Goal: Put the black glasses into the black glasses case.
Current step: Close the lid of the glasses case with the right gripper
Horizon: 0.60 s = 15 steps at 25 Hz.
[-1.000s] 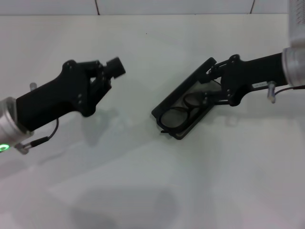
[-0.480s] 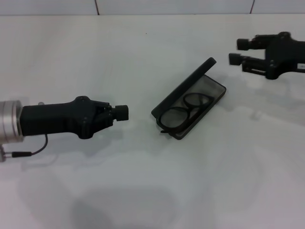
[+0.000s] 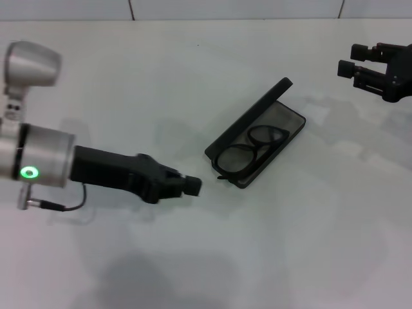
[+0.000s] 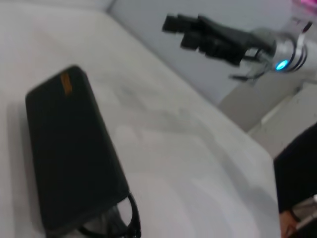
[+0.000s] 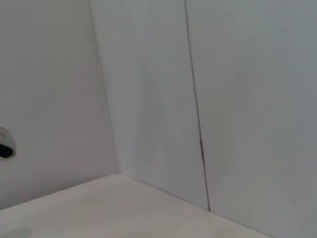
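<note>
The black glasses case [image 3: 293, 122] lies open in the middle of the table, its lid [image 3: 248, 119] standing up on the left side. Folded in its grey tray are the black glasses [image 3: 250, 152]. My left gripper [image 3: 191, 185] hovers shut just left of the case's near corner, holding nothing. My right gripper [image 3: 351, 59] is open and empty at the far right, well away from the case. The left wrist view shows the lid's outside [image 4: 69, 153] with its orange logo [image 4: 64, 82], a bit of the glasses [image 4: 130, 224] at the edge, and the right gripper [image 4: 177, 30] farther off.
The white table [image 3: 193, 77] meets a pale tiled wall [image 3: 232, 8] at the back. The right wrist view shows only that wall [image 5: 198, 99] and a strip of table.
My right gripper has let go at the case and drawn back to the far right, open. My left arm has swung down and to the right, toward the case's near corner.
</note>
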Each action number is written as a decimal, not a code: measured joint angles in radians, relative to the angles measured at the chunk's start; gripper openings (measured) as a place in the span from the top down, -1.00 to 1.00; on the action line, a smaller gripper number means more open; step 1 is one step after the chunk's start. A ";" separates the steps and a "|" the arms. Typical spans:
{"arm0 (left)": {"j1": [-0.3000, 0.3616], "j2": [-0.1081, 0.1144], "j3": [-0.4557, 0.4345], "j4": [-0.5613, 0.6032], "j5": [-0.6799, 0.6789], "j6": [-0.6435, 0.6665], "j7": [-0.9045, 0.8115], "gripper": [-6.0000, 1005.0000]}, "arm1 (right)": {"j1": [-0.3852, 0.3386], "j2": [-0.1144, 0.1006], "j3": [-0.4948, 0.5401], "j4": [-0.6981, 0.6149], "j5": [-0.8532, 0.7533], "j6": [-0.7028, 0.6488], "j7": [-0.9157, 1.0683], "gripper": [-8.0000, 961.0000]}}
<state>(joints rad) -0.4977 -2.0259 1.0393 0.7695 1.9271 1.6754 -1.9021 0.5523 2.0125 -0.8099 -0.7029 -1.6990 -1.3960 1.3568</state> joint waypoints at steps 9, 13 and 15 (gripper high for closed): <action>-0.074 -0.065 0.023 0.018 0.172 -0.130 -0.095 0.96 | -0.002 0.003 0.002 0.031 0.012 -0.002 -0.021 0.08; -0.075 -0.065 0.045 0.015 0.178 -0.176 -0.106 0.96 | -0.007 0.003 0.003 0.045 0.033 -0.008 -0.037 0.08; -0.076 -0.065 0.046 0.012 0.179 -0.187 -0.108 0.96 | -0.007 0.002 0.003 0.054 0.041 -0.010 -0.043 0.08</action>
<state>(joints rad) -0.5734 -2.0911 1.0857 0.7816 2.1059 1.4888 -2.0097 0.5451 2.0144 -0.8069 -0.6489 -1.6578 -1.4058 1.3135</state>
